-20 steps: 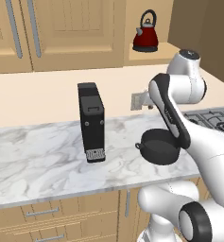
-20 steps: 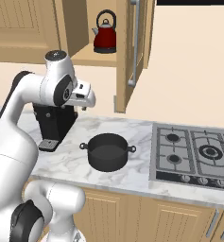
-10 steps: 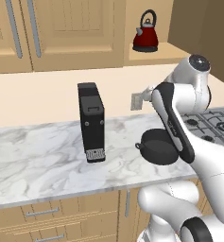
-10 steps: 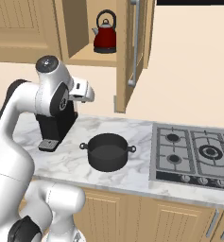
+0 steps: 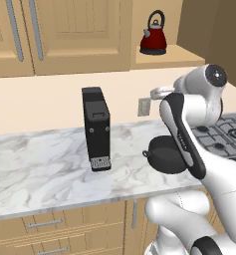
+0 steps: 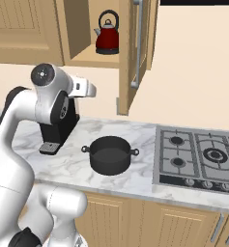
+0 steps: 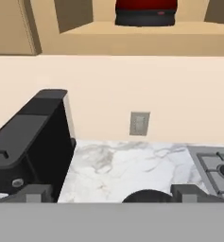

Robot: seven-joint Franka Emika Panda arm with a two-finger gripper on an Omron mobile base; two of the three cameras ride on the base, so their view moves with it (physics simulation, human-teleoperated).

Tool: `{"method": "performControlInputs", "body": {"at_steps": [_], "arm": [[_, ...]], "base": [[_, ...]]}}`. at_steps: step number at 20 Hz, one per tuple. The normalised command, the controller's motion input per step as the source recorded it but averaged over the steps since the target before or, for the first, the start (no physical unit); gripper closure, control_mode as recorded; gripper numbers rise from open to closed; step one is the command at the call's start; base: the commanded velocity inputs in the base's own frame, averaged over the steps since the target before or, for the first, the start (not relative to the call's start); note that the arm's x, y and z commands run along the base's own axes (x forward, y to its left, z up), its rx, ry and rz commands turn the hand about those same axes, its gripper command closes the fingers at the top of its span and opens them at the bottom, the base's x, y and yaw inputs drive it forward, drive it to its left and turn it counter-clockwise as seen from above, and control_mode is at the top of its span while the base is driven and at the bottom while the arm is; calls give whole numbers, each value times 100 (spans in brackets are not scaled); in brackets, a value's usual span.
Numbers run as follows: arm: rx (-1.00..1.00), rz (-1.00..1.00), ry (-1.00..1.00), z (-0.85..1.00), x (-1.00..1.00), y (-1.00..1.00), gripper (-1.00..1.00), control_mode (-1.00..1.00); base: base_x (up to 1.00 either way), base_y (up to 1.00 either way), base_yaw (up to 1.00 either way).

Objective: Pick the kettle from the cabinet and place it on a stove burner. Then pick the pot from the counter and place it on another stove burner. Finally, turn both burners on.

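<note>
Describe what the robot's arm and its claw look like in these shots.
The arm is glossy white, built of thick rounded segments, with dark grey to black joints and a round dark cap with a pale centre at one joint. No cables show. The claw has two small, blocky dark grey finger tips.

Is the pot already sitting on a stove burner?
No, the pot stands on the marble counter, left of the cooktop, apart from the burners.
</note>
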Motion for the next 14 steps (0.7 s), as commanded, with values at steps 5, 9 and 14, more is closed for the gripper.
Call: {"method": "performControlInputs", "body": {"at_steps": [5, 9, 14], "arm": [[0, 0, -18, 42, 1, 0, -100, -100], [0, 0, -15, 48, 0, 0, -100, -100], [0, 0, -11, 49, 0, 0, -100, -100]], "base": [[0, 0, 0], [0, 0, 0], [0, 0, 0]]}}
